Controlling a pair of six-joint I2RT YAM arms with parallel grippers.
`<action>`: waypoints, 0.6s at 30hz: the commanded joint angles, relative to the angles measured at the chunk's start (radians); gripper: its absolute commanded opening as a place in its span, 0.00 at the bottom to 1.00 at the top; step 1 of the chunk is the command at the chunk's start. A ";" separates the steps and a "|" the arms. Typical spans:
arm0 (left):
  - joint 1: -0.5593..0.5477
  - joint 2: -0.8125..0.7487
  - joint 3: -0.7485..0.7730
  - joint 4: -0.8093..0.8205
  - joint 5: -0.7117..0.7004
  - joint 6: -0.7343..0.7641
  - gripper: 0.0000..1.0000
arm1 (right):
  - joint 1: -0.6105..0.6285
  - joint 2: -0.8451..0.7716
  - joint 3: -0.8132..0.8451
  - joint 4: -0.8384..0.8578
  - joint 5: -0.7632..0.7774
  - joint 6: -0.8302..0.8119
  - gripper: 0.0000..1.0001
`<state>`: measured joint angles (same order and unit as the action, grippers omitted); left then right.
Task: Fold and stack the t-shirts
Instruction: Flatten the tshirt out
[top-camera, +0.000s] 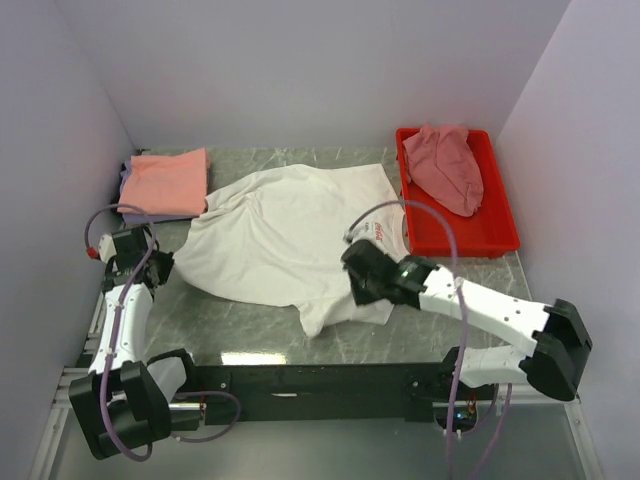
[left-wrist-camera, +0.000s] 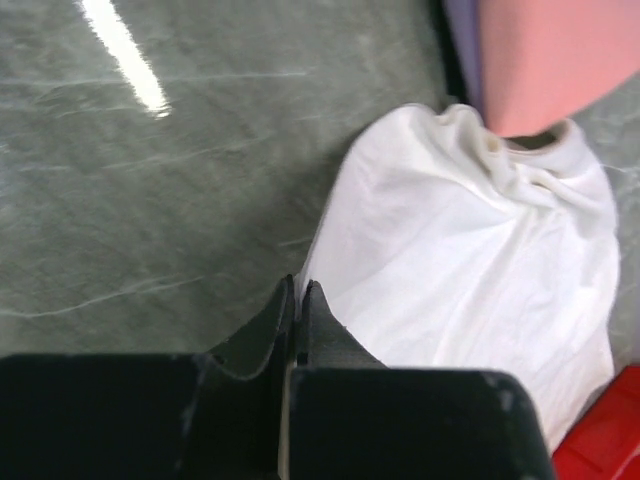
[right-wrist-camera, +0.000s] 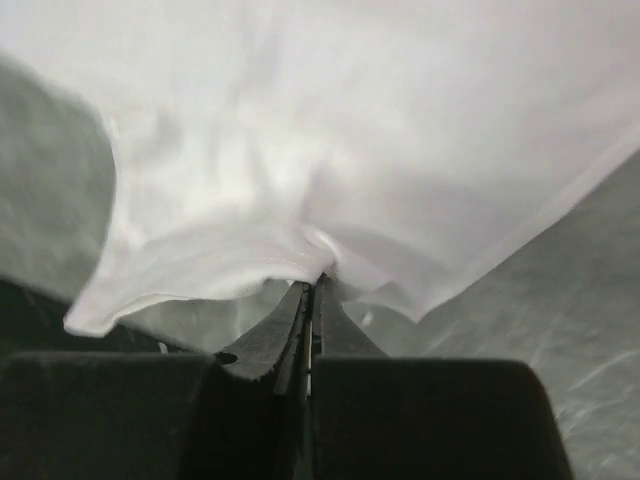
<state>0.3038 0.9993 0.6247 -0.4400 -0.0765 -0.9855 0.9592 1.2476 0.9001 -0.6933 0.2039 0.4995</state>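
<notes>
Wht tee (top-camera: 290, 235): red logo (top-camera: 385, 232) unreadable.

Left arm (top-camera: 122, 318) and right arm (top-camera: 490, 308) — white shells, black joints, looping lavender cables (top-camera: 104, 210), black tapered tool fingers (right-wrist-camera: 265, 345)

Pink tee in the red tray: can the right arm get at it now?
Probably not yet: the right gripper is shut on the white tee. The pink tee lies uncovered in the tray nearby.

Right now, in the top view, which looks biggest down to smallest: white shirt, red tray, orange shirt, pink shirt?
1. white shirt
2. red tray
3. pink shirt and orange shirt: these look about the same size, so I won't rank them.
</notes>
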 joint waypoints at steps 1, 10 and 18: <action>-0.032 0.010 0.114 0.001 -0.019 -0.005 0.01 | -0.114 -0.050 0.158 0.026 0.153 -0.073 0.00; -0.109 0.159 0.438 -0.098 -0.048 -0.025 0.01 | -0.388 -0.082 0.488 0.094 0.295 -0.214 0.00; -0.109 0.127 0.722 -0.175 -0.059 -0.028 0.01 | -0.433 -0.089 0.784 0.100 0.365 -0.424 0.00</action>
<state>0.1963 1.1786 1.2373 -0.5880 -0.1043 -1.0096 0.5404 1.1988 1.5600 -0.6323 0.4946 0.1925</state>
